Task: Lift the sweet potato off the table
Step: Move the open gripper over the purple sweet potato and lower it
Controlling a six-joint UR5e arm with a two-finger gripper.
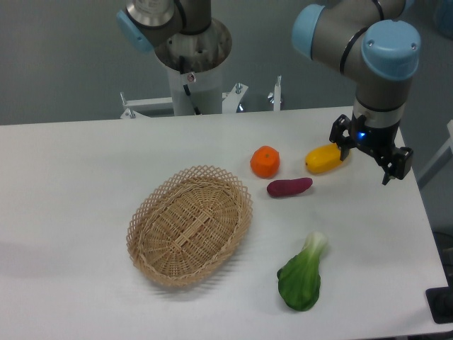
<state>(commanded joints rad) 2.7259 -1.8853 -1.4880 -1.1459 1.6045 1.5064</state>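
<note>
Lying flat on the table (85,163), the sweet potato (289,187) occupies the right half of the surface, its long axis running roughly left to right with the right end raised slightly toward the far edge. Nothing touches it. The gripper (368,157) hangs nearer the right edge, beyond and to the right of the tuber, well apart from it. Its two fingers (391,170) are spread, with a visible gap between them and nothing held in that gap. The left finger hangs well above the table, near the right end of the yellow vegetable (325,159) only in this view; it does not touch it.

Surrounding items:
- The orange fruit (265,161) sits just behind and left of the sweet potato, near but not touching.
- The yellow vegetable lies behind and right of the sweet potato, between it and the gripper.
- The wicker basket (190,224) rests left of the tuber, toward the front, and holds nothing visible.
- The leafy green vegetable (302,276) lies near the front edge, well forward of the sweet potato.
</note>
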